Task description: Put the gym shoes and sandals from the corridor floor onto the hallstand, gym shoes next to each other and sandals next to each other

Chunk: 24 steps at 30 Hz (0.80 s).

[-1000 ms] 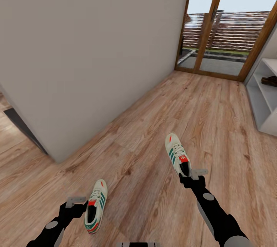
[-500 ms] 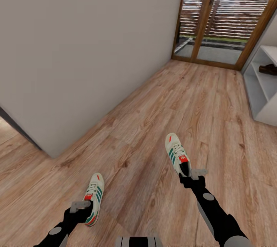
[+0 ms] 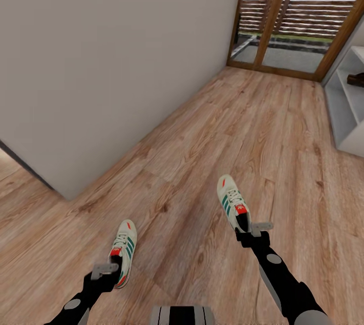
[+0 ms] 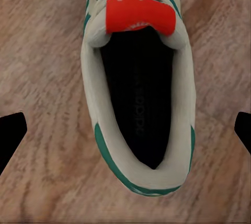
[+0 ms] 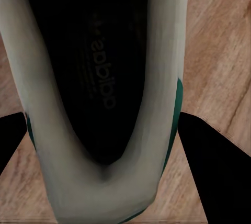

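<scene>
Two white gym shoes with green stripes show in the head view. The left gym shoe [image 3: 124, 250] lies on the corridor floor [image 3: 202, 153]. My left gripper [image 3: 105, 268] hovers over its heel, open, with its fingers wide on either side of the shoe [image 4: 137, 93] and not touching it. My right gripper [image 3: 249, 229] is shut on the heel of the right gym shoe [image 3: 231, 202], and its fingers press both sides of the heel [image 5: 99, 103]. The white hallstand [image 3: 348, 122] stands at the far right, with one dark sandal [image 3: 356, 80] on a shelf.
A grey wall [image 3: 111, 62] runs along the left and ends at a corner near my left arm. A wood-framed glass door [image 3: 288, 21] closes the corridor's far end. Bare wood planks stretch between me and the hallstand.
The whole view has shifted, so the camera moved. My left gripper has gone from beside the left shoe to over its heel. The right shoe stays fixed in the right gripper.
</scene>
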Available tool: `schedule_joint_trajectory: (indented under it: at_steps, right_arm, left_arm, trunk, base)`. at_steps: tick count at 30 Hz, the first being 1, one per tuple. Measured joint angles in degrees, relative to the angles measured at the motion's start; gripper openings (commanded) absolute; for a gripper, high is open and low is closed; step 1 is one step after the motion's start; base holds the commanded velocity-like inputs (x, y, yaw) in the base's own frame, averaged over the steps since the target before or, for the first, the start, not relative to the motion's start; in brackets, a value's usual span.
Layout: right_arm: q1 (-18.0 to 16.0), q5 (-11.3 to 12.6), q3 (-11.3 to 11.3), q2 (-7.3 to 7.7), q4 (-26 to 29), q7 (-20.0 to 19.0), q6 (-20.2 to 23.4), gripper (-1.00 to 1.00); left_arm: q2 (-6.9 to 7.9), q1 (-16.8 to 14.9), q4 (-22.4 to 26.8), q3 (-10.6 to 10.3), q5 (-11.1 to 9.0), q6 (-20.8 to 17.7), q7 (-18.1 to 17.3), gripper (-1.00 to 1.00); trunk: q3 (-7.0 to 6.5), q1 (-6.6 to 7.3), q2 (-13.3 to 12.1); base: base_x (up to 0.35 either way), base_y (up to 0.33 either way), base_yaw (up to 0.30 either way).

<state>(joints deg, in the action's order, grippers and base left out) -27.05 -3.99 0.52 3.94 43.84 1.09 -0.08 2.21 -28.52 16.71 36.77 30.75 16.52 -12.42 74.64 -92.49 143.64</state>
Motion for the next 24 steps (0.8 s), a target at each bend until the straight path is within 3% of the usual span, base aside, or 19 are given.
schedule_joint_trajectory:
  at_steps: [9,14,18,24]
  right_arm:
    - [0.0,0.0,-0.1,0.00,0.5,0.0,0.0,-1.00]
    - [0.0,0.0,-0.1,0.00,5.6,0.1,0.6,-1.00]
    - [0.0,0.0,-0.1,0.06,12.4,0.0,7.5,-1.00]
    - [0.0,0.0,-0.2,0.05,15.1,0.0,10.4,-1.00]
  left_arm:
    - [0.09,0.0,0.0,0.3,0.0,2.6,0.2,1.00]
    - [0.00,0.0,0.0,0.3,0.0,3.0,0.2,1.00]
    - [0.00,0.0,0.0,0.4,0.0,3.1,0.2,1.00]
    - [0.01,0.0,0.1,0.4,0.0,3.2,0.2,1.00]
  trunk:
    - [1.99,-0.23,0.1]
    - [3.10,-0.36,0.2]
    - [3.99,-0.46,0.2]
    - [3.99,-0.46,0.2]
  base:
    - [0.000,0.000,0.000]
    - [0.000,0.000,0.000]
    - [0.000,0.000,0.000]
    - [0.000,0.000,0.000]
